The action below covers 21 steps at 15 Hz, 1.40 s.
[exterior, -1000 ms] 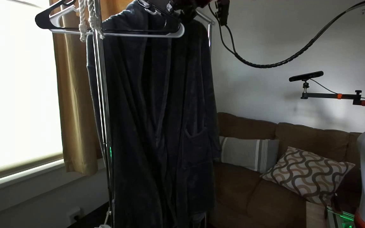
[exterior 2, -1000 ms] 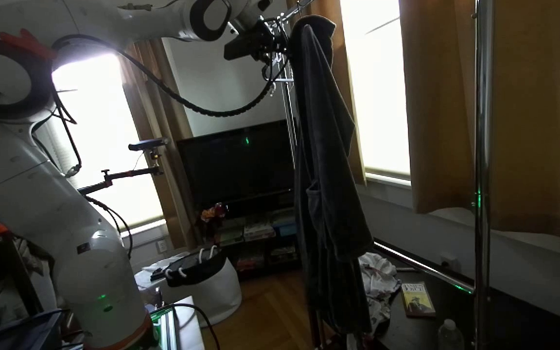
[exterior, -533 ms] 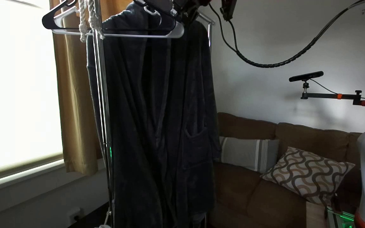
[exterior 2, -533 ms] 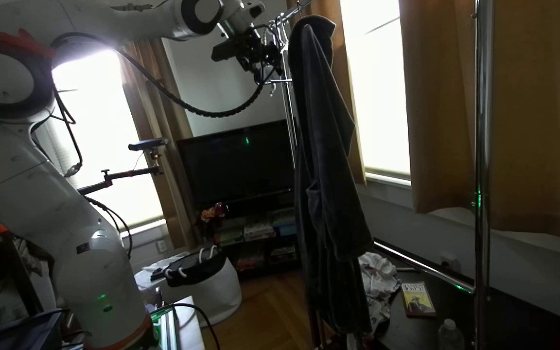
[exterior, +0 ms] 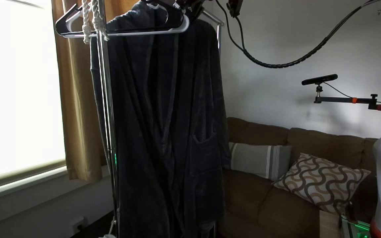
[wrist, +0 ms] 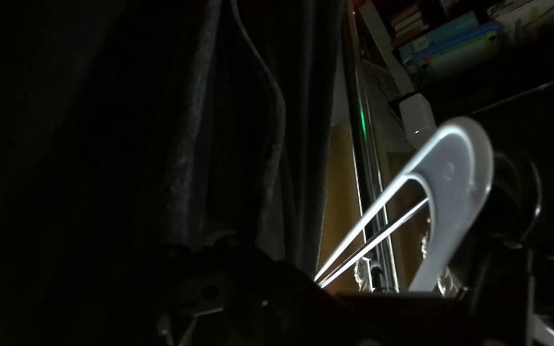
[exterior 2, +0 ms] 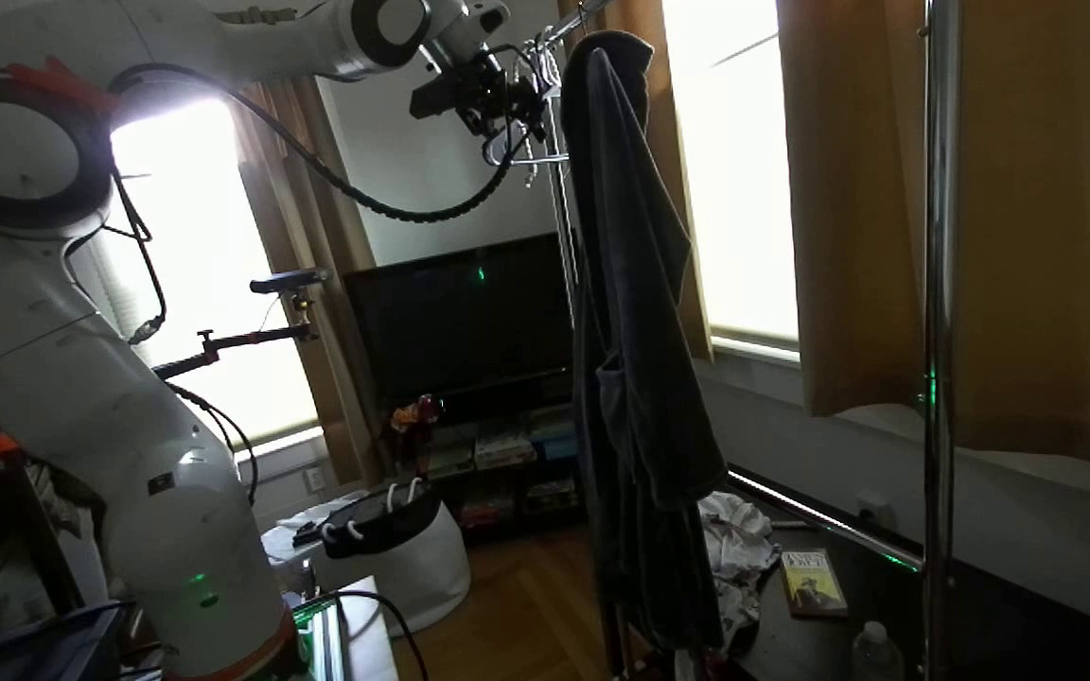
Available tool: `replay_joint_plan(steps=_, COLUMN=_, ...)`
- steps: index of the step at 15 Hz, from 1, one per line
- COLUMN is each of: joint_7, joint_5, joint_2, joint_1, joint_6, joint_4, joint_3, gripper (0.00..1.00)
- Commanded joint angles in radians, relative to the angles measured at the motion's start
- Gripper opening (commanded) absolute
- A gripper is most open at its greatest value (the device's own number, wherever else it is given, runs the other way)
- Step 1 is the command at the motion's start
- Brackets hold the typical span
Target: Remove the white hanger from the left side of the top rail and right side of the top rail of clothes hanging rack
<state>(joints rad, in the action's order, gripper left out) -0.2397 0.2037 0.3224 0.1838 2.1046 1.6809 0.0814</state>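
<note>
Removal looked unfinished: the white hanger [wrist: 455,182] was just below the top rail [exterior 2: 575,23], beside a black hanger [exterior: 60,25], well above the dark tabletop [exterior 2: 876,594] and, in an exterior view, past its left edge. Hook out of sight. The gripper [exterior 2: 533,113] was right by the white end; gripping or not, could not tell. Left, by my reading: carrying it clear. No second white one made out.

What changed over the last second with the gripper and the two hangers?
In an exterior view, the gripper has moved left and down in the picture, away from the robe. In an exterior view, the black hanger has its left end further right, and the white hanger has its right end slightly higher. Whether anything was gripped or released can't be told. The robe and rack pole stayed put.
</note>
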Motion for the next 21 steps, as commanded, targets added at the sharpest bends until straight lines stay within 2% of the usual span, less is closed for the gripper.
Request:
replay_joint_plan(steps=1, joint_7=0.006, joint_5=-0.016, joint_2=-0.028, joint_1=-0.014, joint_6=0.061, joint_4=-0.013, joint_3=0.001, gripper=0.58)
replay_joint_plan(steps=8, joint_7=-0.005, joint_5=-0.014, joint_2=-0.045, joint_1=-0.013, joint_6=0.126, joint_4=-0.016, joint_3=0.004, gripper=0.04)
replay_joint_plan(steps=9, joint_7=-0.009, joint_5=-0.017, joint_2=-0.035, joint_1=-0.012, joint_6=0.130, joint_4=-0.015, joint_3=0.005, gripper=0.00)
replay_joint_plan(steps=18, joint_7=-0.023, joint_5=-0.043, joint_2=0.085, joint_1=0.000, joint_6=0.188, joint_4=0.014, joint_3=0.030, gripper=0.01)
replay_joint_plan(steps=21, joint_7=0.014, joint_5=-0.074, joint_2=0.152, joint_1=-0.013, joint_6=0.278, joint_4=0.066, joint_3=0.031, gripper=0.01)
